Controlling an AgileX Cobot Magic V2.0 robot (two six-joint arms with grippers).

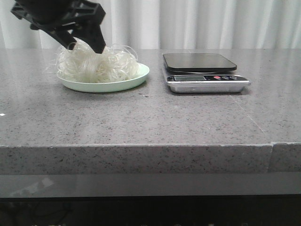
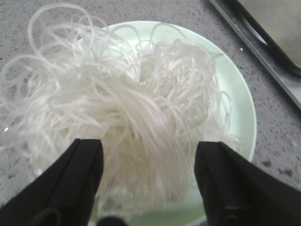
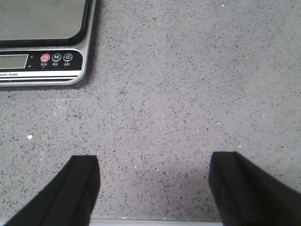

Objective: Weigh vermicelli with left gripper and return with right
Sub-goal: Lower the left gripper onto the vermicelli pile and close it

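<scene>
Over the plate [image 1: 136,80], our open left gripper [image 2: 148,181] straddles the vermicelli [image 2: 122,108] directly beneath; the right gripper [image 3: 153,188] waits open.

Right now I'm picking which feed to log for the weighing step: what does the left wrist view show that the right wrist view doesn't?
Only the left wrist view shows the vermicelli heaped on the pale green plate, with the open left gripper straddling the near strands. Only the right wrist view shows the scale's display and buttons, and the open right gripper over bare countertop. Both show a part of the scale and the speckled grey countertop.
</scene>
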